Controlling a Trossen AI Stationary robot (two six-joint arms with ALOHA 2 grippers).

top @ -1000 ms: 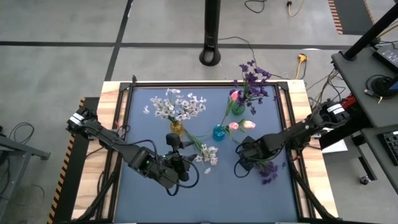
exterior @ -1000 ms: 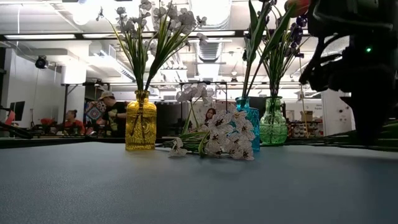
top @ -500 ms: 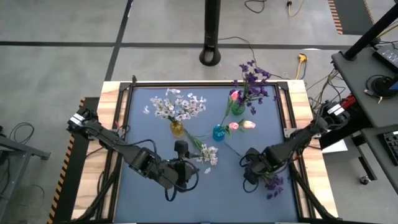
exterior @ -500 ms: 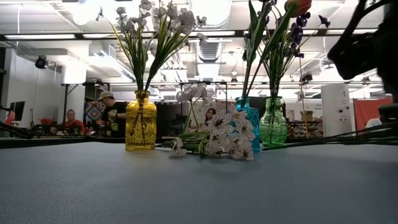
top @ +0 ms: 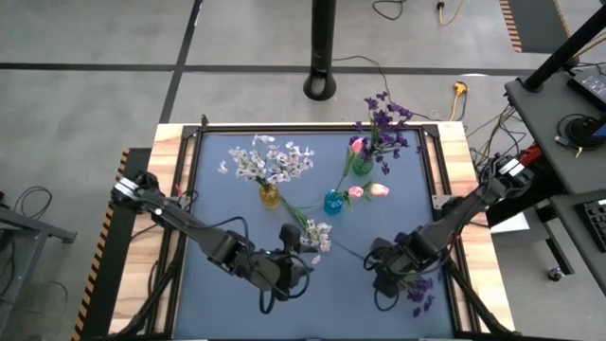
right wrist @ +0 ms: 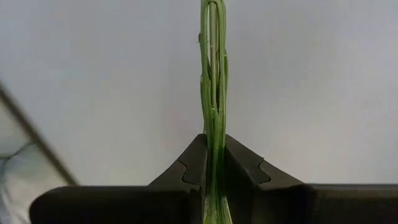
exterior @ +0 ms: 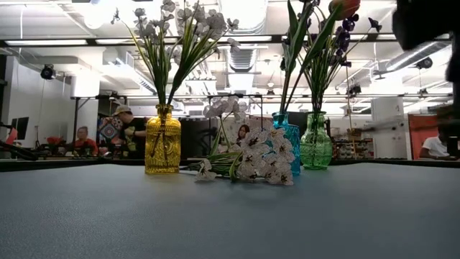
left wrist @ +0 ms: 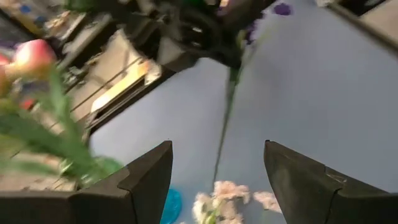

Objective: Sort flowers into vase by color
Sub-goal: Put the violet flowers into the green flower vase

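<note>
Blue-topped counter point(top: 237, 294) under both arms, wooden edges showing at its sides.

Three vases near the far middle of the counter. Yellow vase point(exterior: 162, 149) as landmark, packed with a tall white spray point(top: 272, 162). Blue vase point(top: 333, 202) to the right of the yellow vase, holding pink tulips point(top: 367, 190). Green vase point(exterior: 315, 142) beyond the blue one, farther right of the yellow vase, carrying purple flowers point(top: 386, 121).

Loose white flower bunch point(top: 316, 234) lying flat on the counter, just right of and nearer than the yellow vase, between it and the blue vase in the low view point(exterior: 262, 160).

Left tool point(top: 301, 244) raised nearer than the yellow vase and just beside the loose white bunch, fingers point(left wrist: 149, 180) apart and empty.

Right tool point(top: 377, 254) well to the right of the yellow vase, toward the near right of the counter, fingers point(right wrist: 245, 171) pressed together on a green stem point(right wrist: 213, 93). Dark purple blossoms point(top: 418, 287) of that stem trailing beyond the tool, farther still from the yellow vase.

People seated in the room behind the counter, left of the yellow vase in the low view.
</note>
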